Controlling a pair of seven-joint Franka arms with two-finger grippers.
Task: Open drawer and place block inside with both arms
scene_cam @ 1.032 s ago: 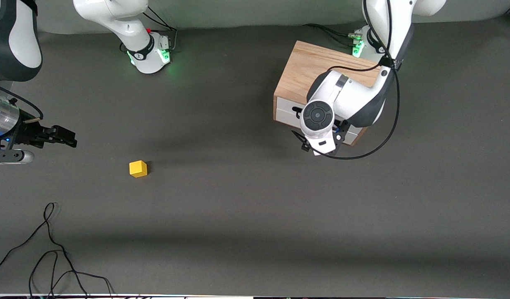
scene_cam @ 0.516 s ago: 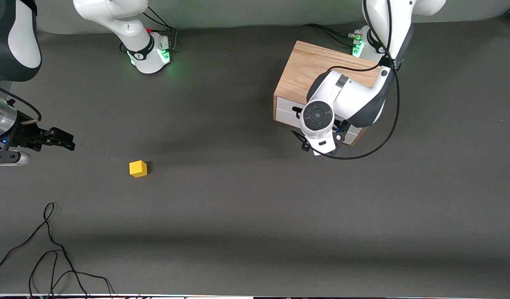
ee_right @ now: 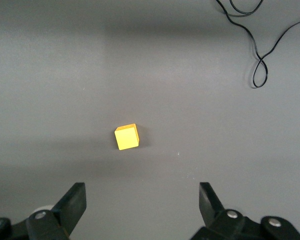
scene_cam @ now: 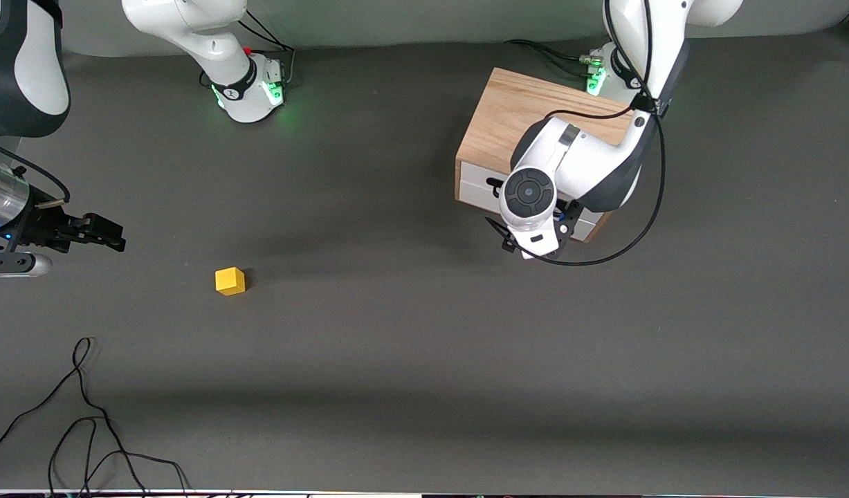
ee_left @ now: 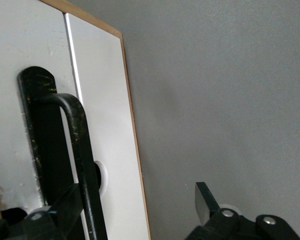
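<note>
Two arms share the tabletop point(scene_cam: 410, 360): at the right arm's end the right gripper point(scene_cam: 113, 235) hangs above the bare surface beside the block point(scene_cam: 230, 281), its fingers point(ee_right: 72, 204) spread wide apart, and a loose black cable point(scene_cam: 85, 415) lies by the corner nearest the front camera; the small yellow block sits alone on the tabletop toward that end; toward the left arm's end the oak cabinet point(scene_cam: 521, 111) stands near the bases' edge, its drawer point(scene_cam: 476, 187) shut, and the left gripper point(ee_left: 140, 210) is at the white front, fingers point(ee_left: 204, 202) apart around the black handle point(ee_left: 77, 150)
</note>
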